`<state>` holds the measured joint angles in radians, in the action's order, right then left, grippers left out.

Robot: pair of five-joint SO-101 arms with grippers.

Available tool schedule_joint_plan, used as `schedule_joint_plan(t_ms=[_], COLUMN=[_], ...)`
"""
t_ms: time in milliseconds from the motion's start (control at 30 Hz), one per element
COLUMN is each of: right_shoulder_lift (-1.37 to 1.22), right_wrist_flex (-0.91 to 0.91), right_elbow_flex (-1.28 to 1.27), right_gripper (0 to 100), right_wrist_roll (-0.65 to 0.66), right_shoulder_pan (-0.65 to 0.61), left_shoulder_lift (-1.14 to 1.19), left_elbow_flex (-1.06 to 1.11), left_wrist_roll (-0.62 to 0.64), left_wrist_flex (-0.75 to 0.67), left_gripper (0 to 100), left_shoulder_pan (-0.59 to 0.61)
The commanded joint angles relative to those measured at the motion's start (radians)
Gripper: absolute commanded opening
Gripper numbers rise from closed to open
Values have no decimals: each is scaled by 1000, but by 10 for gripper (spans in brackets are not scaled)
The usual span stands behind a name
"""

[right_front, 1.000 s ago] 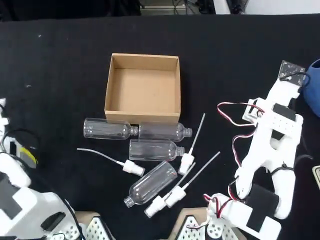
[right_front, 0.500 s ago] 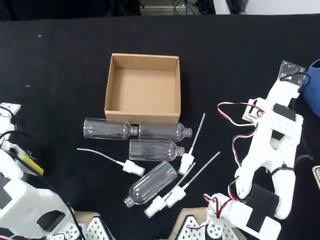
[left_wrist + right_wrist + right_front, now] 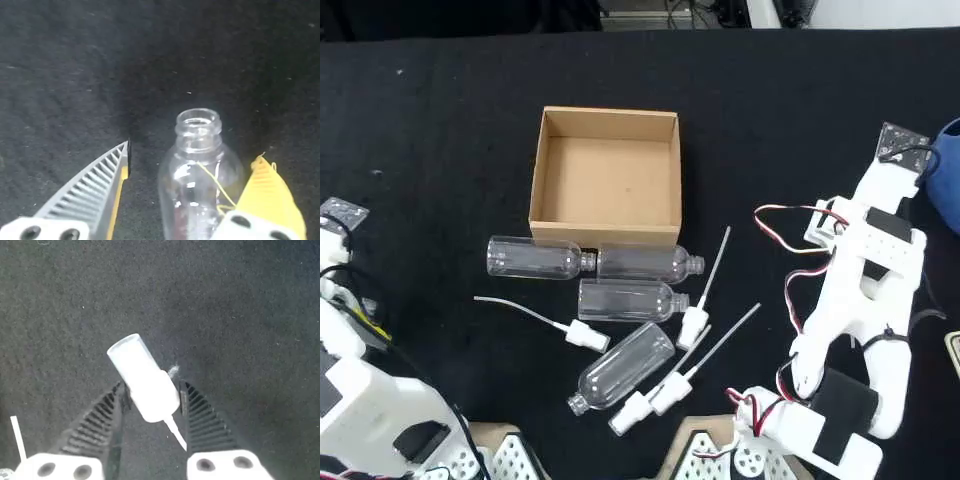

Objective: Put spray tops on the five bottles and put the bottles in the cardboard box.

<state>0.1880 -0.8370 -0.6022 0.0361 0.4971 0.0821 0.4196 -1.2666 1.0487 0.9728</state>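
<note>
A clear, capless bottle (image 3: 197, 165) stands between the fingers of my left gripper (image 3: 193, 152), which is open around it on the black cloth. My right gripper (image 3: 152, 387) is shut on a white spray top (image 3: 142, 380), its thin tube trailing back between the fingers. In the high view the open cardboard box (image 3: 608, 130) sits mid-table with nothing inside. In front of it lie two bottles (image 3: 535, 258) (image 3: 645, 263) end to end, a third (image 3: 630, 300) and a slanted one (image 3: 623, 365). Loose spray tops (image 3: 585, 335) (image 3: 693, 322) (image 3: 660, 392) lie among them.
The left arm (image 3: 345, 380) stands at the near left corner and the right arm (image 3: 860, 290) is folded at the right side. A blue object (image 3: 948, 185) shows at the right edge. The arms' bases (image 3: 720, 455) line the front edge.
The left arm's upper part has shifted a little farther onto the table at the left edge. The right arm, bottles and spray tops have not moved.
</note>
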Motion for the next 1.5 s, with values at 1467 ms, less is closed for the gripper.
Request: schedule_joint_plan(t_ms=[1467], right_shoulder_lift=[-179], right_wrist_flex=[103], right_elbow_flex=[54], right_gripper=[214], right_wrist_roll=[9], right_shoulder_pan=[-8], left_shoulder_lift=[-160], left_elbow_flex=[137], left_wrist_roll=[153], left_wrist_flex=[-114], left_gripper=[29], left_shoulder_pan=[-48])
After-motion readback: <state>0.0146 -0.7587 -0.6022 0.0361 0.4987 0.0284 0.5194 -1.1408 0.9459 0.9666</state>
